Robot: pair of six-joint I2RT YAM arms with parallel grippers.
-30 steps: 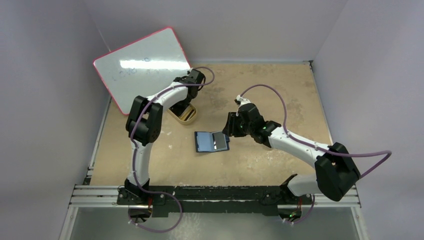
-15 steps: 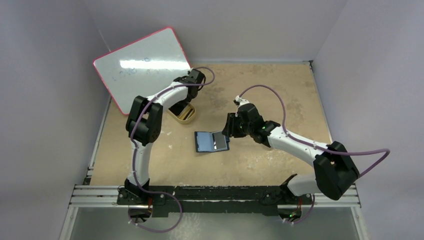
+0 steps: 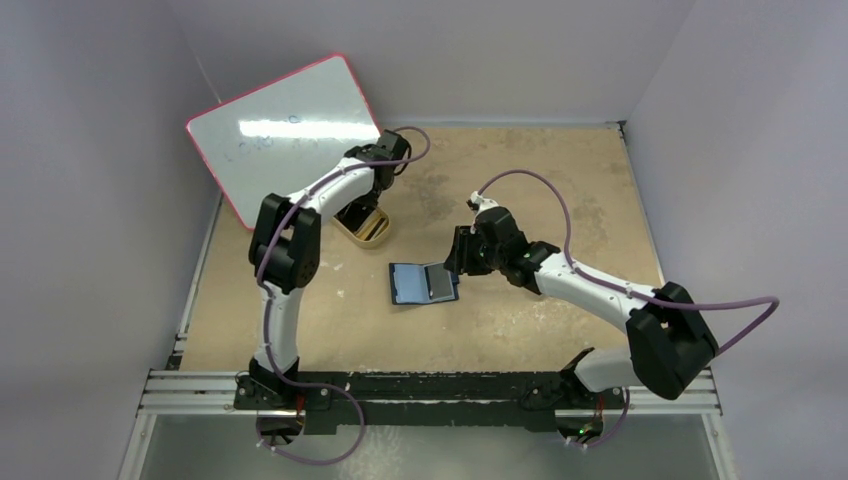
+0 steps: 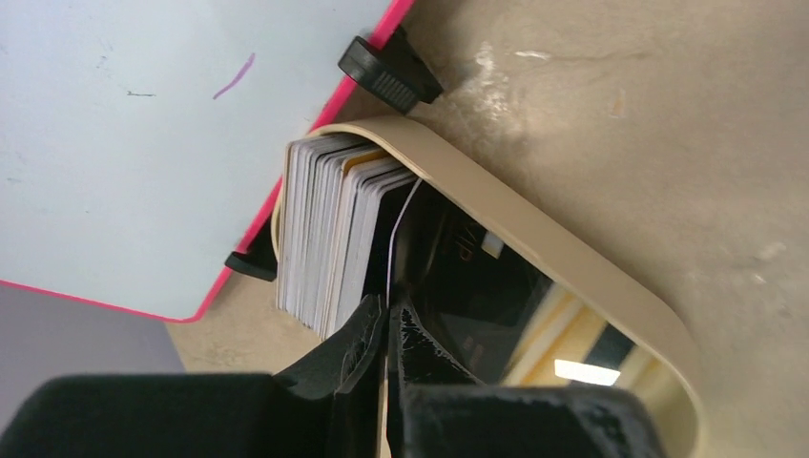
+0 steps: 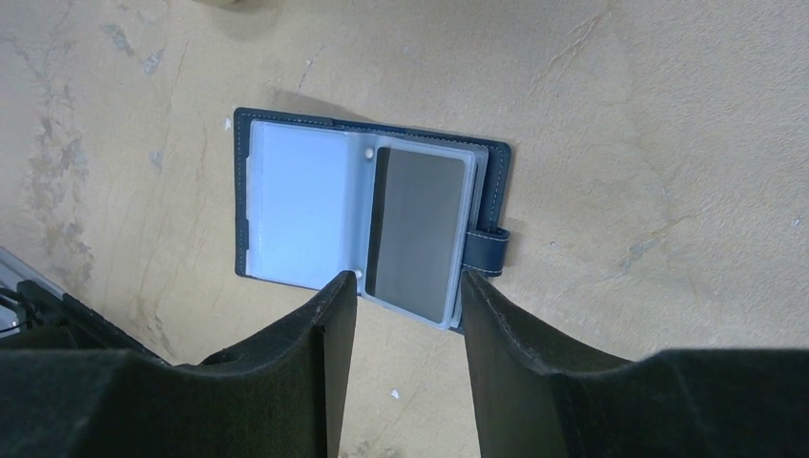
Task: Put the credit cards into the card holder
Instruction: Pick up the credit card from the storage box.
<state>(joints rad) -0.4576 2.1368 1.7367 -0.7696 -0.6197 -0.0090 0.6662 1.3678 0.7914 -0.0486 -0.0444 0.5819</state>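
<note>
Credit cards (image 4: pixel 329 239) stand on edge in the gold tin (image 4: pixel 534 240) at ten o'clock from the open card holder (image 5: pixel 296 210), the left gripper (image 4: pixel 388 310) pinched shut on one, the right gripper (image 5: pixel 408 283) partly open, empty, at its three o'clock edge.

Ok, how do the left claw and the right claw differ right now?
The left claw is shut, pinching the edge of a card standing in the gold tin; the right claw is open and holds nothing. The left one is at the tin by the whiteboard; the right one hangs over the open wallet. Both point downward.
</note>
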